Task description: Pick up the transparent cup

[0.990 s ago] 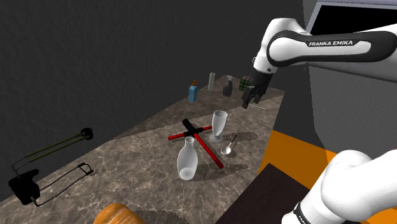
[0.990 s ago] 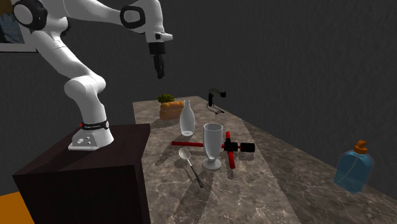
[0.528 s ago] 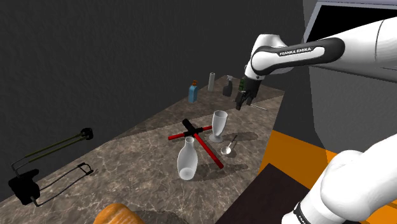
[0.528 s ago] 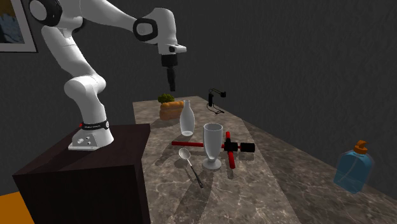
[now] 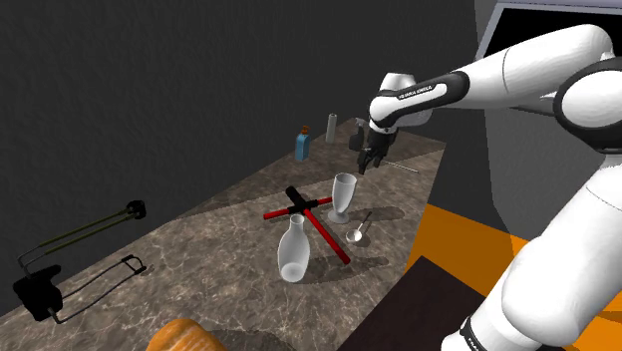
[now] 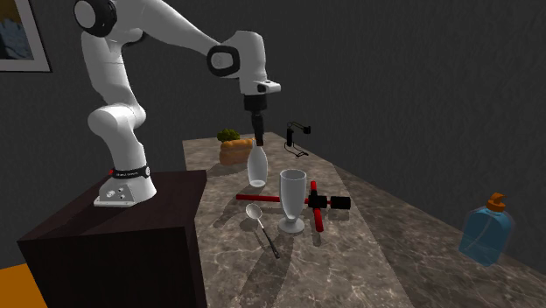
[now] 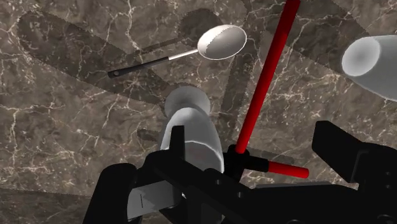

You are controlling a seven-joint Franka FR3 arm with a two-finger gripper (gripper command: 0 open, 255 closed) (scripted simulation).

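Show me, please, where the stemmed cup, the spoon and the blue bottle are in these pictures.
stemmed cup (image 6: pixel 292 197): second exterior view, on the wall of its bowl.
spoon (image 7: pixel 221 42): wrist view, on its bowl.
blue bottle (image 6: pixel 486 236): second exterior view, on the middle of its body.

Arm (image 6: pixel 175 33) extended, claw (image 6: pixel 259 140) pointing down, jaws apart.

Two black fingers (image 7: pixel 343 149) stand apart above a dark marble bench (image 7: pixel 63 127). A whitish footed cup (image 7: pixel 194 127) rises just beyond one finger, partly hidden behind it. A red-barred tool (image 7: pixel 264 76) runs away from the gap between the fingers. A spoon (image 7: pixel 220 42) lies farther out past the cup. A pale rounded vessel (image 7: pixel 372 63) stands beyond the other finger.
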